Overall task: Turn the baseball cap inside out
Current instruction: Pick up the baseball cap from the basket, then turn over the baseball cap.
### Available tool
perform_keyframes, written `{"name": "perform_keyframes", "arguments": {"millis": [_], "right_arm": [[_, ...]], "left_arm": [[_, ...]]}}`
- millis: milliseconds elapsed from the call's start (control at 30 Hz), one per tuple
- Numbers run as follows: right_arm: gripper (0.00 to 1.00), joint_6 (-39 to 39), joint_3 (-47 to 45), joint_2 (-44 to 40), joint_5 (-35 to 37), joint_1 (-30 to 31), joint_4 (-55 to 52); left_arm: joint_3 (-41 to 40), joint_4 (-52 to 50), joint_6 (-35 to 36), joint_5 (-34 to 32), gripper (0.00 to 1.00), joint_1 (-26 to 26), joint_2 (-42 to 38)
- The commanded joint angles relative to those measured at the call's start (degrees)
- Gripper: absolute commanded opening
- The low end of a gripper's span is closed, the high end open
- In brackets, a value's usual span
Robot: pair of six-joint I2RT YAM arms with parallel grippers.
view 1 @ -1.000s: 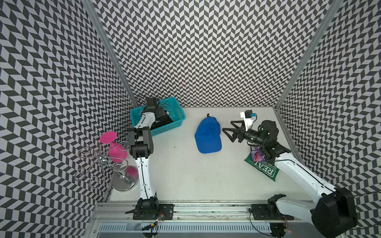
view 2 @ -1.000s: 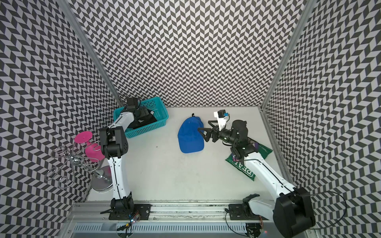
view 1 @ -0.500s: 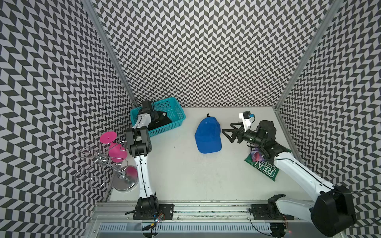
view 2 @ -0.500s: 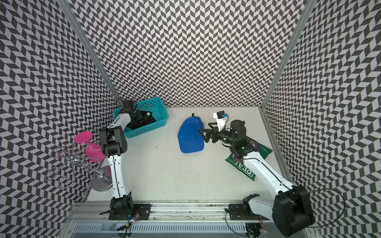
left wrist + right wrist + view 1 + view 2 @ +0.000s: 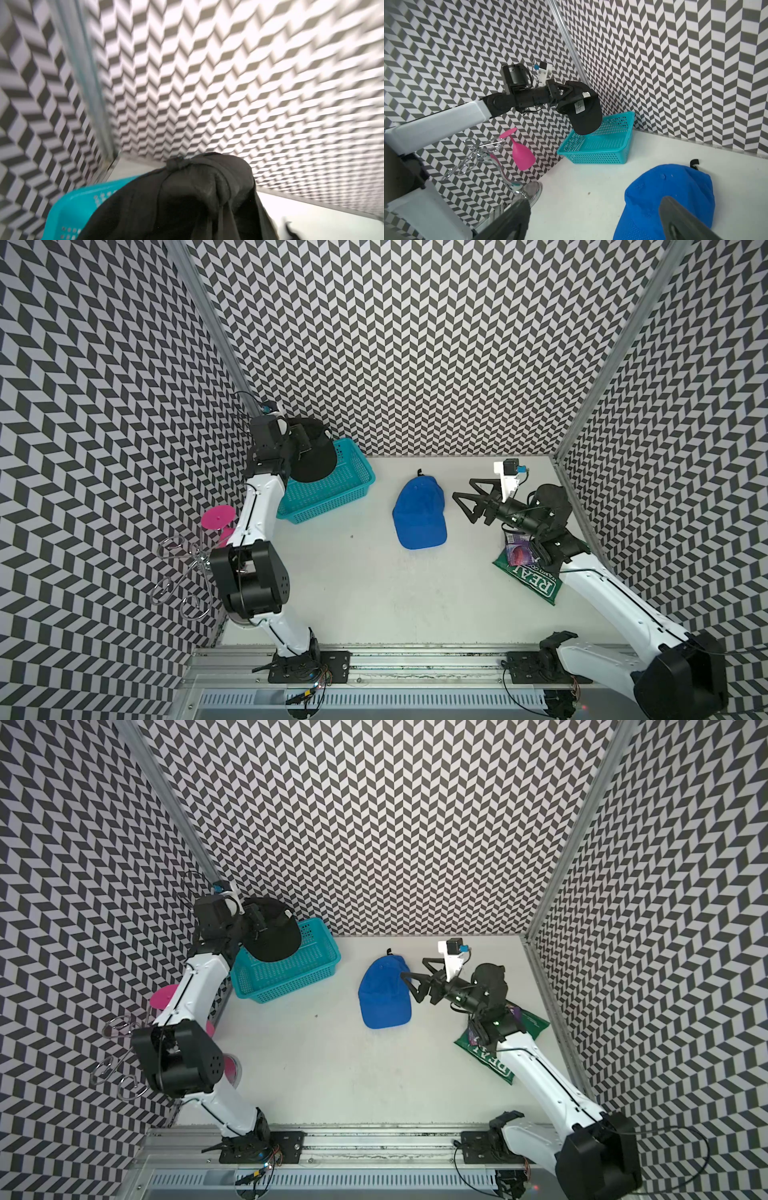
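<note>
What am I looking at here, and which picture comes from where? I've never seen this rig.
Two white robot arms are mounted at the front edge of a table inside patterned walls. Two pictures look down from overhead and are nearly identical. The other two come from a camera on each arm's wrist. Each arm ends in a two-fingered end effector. The left end effector is shut on a black cap, holding it over a teal basket. The right end effector is open and empty, beside a blue cap lying on the table. A green bag lies under the right arm, and a pink glass hangs on a wire rack beside the left arm.
</note>
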Motion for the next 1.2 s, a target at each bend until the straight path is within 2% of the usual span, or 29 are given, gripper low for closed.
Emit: {"name": "perform_keyframes", "arguments": {"millis": [0, 100, 167, 300, 433, 633, 767, 833, 867, 900, 967, 1000, 1033, 1067, 1167], "right_arm": [[1.00, 1.66, 0.65, -1.66, -2.72, 0.26, 7.00], [1.00, -0.65, 2.20, -2.09, -4.21, 0.25, 7.63], [1.00, -3.15, 4.32, -1.98, -4.44, 0.25, 5.77], [1.00, -5.41, 11.26, 0.82, -3.81, 0.24, -2.81], [1.00, -4.22, 16.15, 5.50, -6.25, 0.33, -8.98], [1.00, -3.60, 14.06, 9.38, -9.46, 2.20, -10.05], [1.00, -7.65, 13.45, 10.94, -9.40, 4.70, -12.36], [0.91, -9.16, 12.69, 11.12, -6.90, 5.08, -13.02], [0.77, -9.44, 12.41, 11.04, -5.73, 5.13, -13.18], [0.57, -9.70, 12.07, 10.90, -3.86, 5.01, -13.21], [0.21, -8.51, 11.24, 10.51, -1.71, 4.37, -12.59], [0.04, -7.79, 10.18, 10.12, -2.29, 3.71, -10.73], [0.00, -6.09, 8.72, 9.69, -2.60, 3.02, -8.22], [0.00, -4.51, 7.05, 9.26, -3.22, 2.28, -5.27], [0.00, 0.27, 2.66, 8.71, -7.27, -0.79, 3.30]], "left_arm": [[-4.72, 1.81, 5.76, 7.37, 0.00, -3.07, -5.53], [-7.70, -0.10, 14.54, 6.56, 0.00, -8.44, -11.57], [-9.80, -0.48, 17.46, 6.02, 0.00, -12.54, -14.82], [-12.42, 0.07, 17.61, 8.17, 0.00, -20.85, -18.27], [-12.74, -0.29, 19.06, 6.15, 0.00, -30.56, -18.67], [-11.19, -0.59, 21.32, 2.64, 0.00, -41.87, -17.53], [-10.67, -1.15, 20.46, 5.21, 0.00, -45.76, -16.57], [-11.36, -0.59, 18.74, 10.34, 0.00, -45.99, -16.78], [-11.79, -0.46, 18.08, 12.56, 0.01, -45.99, -16.97], [-12.55, -0.07, 16.95, 14.73, 0.14, -45.92, -17.42], [-14.04, 0.19, 14.81, 17.96, 0.59, -45.44, -18.48], [-14.97, 0.40, 13.49, 19.26, 0.74, -44.98, -19.39], [-15.87, 0.77, 12.25, 20.34, 0.82, -44.35, -20.27], [-16.90, 1.14, 10.95, 21.21, 0.87, -43.63, -21.38], [-21.07, 4.04, 5.91, 21.21, 0.94, -39.60, -25.53]]}}
